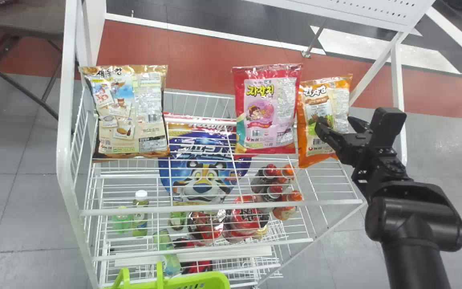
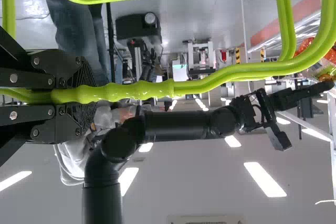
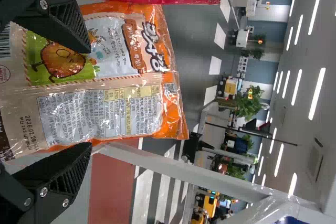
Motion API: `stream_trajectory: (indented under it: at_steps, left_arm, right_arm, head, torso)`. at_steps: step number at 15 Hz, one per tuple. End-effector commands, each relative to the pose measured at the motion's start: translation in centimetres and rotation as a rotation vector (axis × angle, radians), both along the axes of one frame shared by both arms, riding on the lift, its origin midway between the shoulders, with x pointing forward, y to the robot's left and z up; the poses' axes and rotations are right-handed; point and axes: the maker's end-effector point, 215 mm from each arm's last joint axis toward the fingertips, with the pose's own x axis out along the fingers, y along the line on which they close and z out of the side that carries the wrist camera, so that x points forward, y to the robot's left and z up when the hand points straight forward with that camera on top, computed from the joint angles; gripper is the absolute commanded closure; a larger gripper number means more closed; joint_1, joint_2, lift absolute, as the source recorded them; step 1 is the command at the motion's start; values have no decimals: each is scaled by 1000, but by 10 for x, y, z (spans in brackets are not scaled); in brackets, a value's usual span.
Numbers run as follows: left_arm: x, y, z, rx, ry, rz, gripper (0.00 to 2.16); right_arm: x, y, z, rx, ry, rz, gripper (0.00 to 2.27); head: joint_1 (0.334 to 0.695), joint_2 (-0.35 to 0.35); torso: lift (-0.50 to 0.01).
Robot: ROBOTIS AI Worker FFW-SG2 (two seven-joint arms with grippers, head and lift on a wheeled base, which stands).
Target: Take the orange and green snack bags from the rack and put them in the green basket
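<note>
head view: right gripper (image 1: pixel 333 127) open at orange snack bag (image 1: pixel 302 150).

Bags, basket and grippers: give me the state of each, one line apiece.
Orange bag: upright on the rack, not gripped
Red bag: upright beside it
Tan bag: upright, farther left
Green basket: held by its handle
Left gripper: jaws shut on that handle
Right gripper: jaws open

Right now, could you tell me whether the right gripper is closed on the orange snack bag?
No, the right gripper is open, with the orange snack bag showing between its spread fingers.
</note>
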Motion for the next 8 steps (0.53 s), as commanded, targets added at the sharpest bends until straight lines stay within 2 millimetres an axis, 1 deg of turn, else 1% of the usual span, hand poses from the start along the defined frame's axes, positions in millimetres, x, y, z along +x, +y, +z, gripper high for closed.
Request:
stream_trajectory:
  at_steps: [1,2,3,4,5,8]
  left_arm:
    - [0,0,1,-3,1,0,2145]
    - [-1,0,1,-5,1,-1,2145]
    - [0,1,1,-4,1,0,2145]
    - [0,1,1,-4,1,0,2145]
    - [0,0,2,-8,-2,1,2145]
    - [-1,0,2,-11,1,0,2145]
  right_arm:
    - [5,2,-8,22,22,7,674]
    - [5,5,-14,33,40,20,1072]
    - [4,6,-15,37,48,23,1575]
    - [4,6,-15,39,46,24,1970]
    - [2,8,-18,45,44,24,2219]
    - [-7,-1,-5,13,-22,-15,2246]
  head:
    - [695,-350]
    - [695,-350]
    - [695,-350]
    - [695,-350]
    - [695,-350]
    - [695,-350]
  torso:
    - [0]
    - [0]
    - [0]
    - [0]
    - [0]
    - [0]
